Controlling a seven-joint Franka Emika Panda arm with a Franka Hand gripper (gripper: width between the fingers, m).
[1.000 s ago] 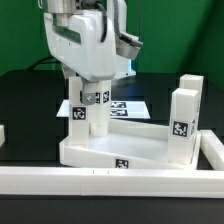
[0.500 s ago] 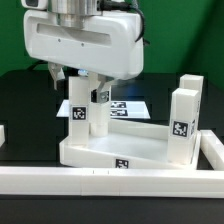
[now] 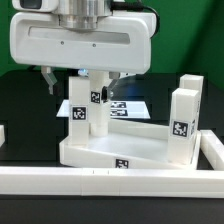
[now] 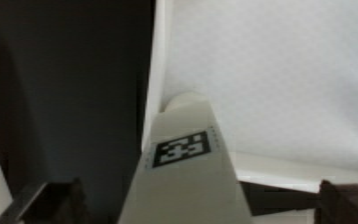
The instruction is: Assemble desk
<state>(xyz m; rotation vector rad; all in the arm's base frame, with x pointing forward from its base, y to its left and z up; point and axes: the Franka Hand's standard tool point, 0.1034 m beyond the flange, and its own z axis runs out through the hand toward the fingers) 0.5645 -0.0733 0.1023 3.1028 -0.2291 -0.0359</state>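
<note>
The desk slab [image 3: 100,152] lies flat with its raised rim up, in the middle of the exterior view. A white leg [image 3: 82,112] with a tag stands upright at its left corner, and a second leg [image 3: 98,100] stands close behind it. Two more legs [image 3: 182,122] [image 3: 192,85] stand on the exterior view's right. My gripper [image 3: 82,86] hangs open over the left leg, one finger on each side. In the wrist view the leg [image 4: 185,150] rises between the dark fingertips [image 4: 51,202], with gaps on both sides of my gripper [image 4: 197,205].
A long white border rail [image 3: 60,182] runs along the front and turns up the exterior view's right side. The marker board [image 3: 135,105] lies flat behind the slab. The tabletop is black.
The hand has turned broadside and stayed over the left leg, filling more of the exterior view. The jaws have stayed open. Slab and legs have not moved.
</note>
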